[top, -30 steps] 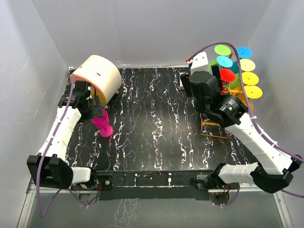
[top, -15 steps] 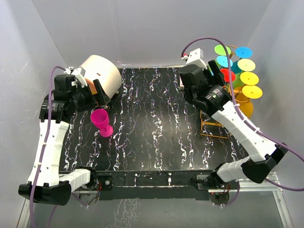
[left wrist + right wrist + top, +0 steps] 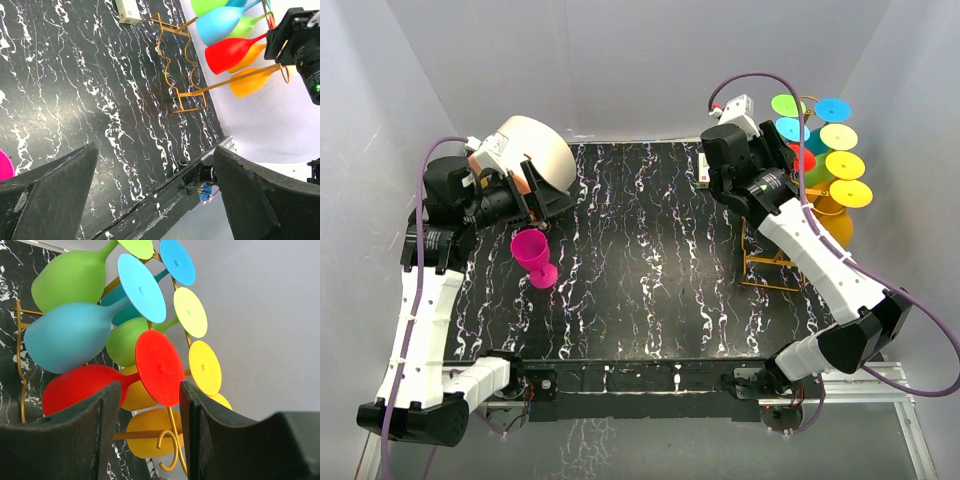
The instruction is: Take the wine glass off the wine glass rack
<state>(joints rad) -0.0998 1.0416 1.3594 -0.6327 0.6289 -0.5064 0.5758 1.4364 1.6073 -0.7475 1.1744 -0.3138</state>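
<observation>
Right claw at the red wine glass, glass on the wine glass rack.
Your right claw is part open, with one finger above and one below the red wine glass's foot; can't tell if they touch it. The glass sits tilted in the rack at the bench's far right, among the other coloured glasses. Your left claw is wide open and holds nothing. It's near a pink glass standing upright at the left, beside the drum.

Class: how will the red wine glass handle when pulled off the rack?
The red wine glass looks matt plastic: probably light and stiff. Its wide foot may snag the wine glass rack; laid down, its round bowl would likely roll.
</observation>
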